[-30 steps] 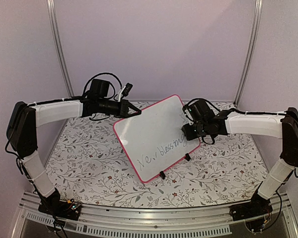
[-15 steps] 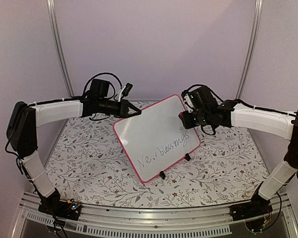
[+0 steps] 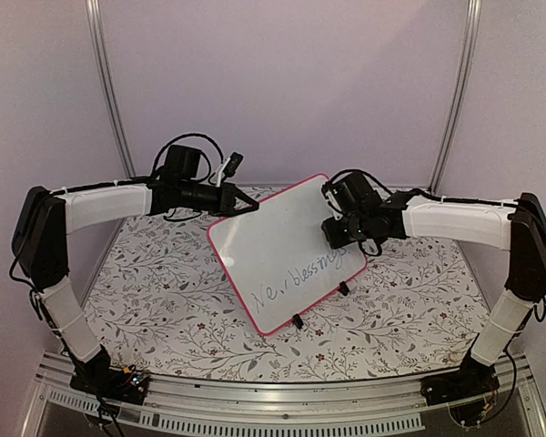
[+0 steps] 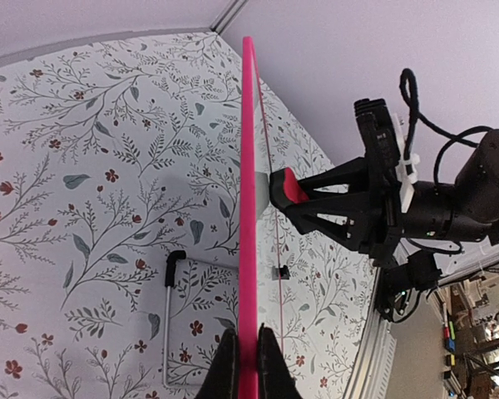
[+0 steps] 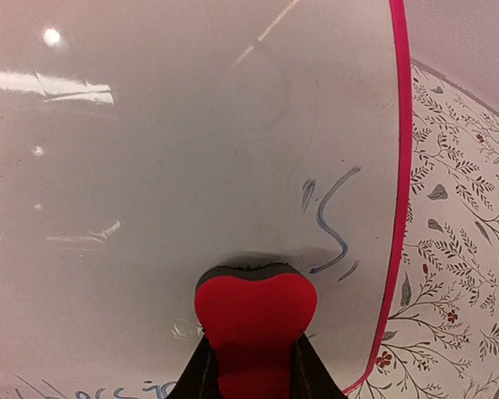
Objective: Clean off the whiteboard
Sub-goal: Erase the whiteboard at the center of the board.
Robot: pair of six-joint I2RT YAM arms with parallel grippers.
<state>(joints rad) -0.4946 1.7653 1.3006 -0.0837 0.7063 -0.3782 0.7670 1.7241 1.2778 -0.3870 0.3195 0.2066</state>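
The whiteboard [image 3: 282,241] stands tilted on its black clip feet [image 3: 298,320], pink-rimmed, with dark handwriting [image 3: 296,278] across its lower half. My left gripper [image 3: 247,208] is shut on the board's upper left rim; the left wrist view shows the rim [image 4: 248,166] edge-on between its fingertips [image 4: 248,366]. My right gripper [image 5: 251,370] is shut on a red eraser [image 5: 254,309], whose dark felt face presses on the white surface [image 5: 175,141] near the right rim, just below a blue "s" stroke [image 5: 328,220]. From above, the right gripper [image 3: 333,228] is over the board's right part.
The table has a floral-patterned cover [image 3: 155,282]. A wire stand [image 4: 168,316] props the board from behind. An aluminium rail [image 3: 273,405] runs along the near edge. Purple walls and two metal posts [image 3: 109,82] close in the back.
My right gripper has carried the eraser up and then back down and slightly left over the board's right part. The left gripper and the board have stayed put.
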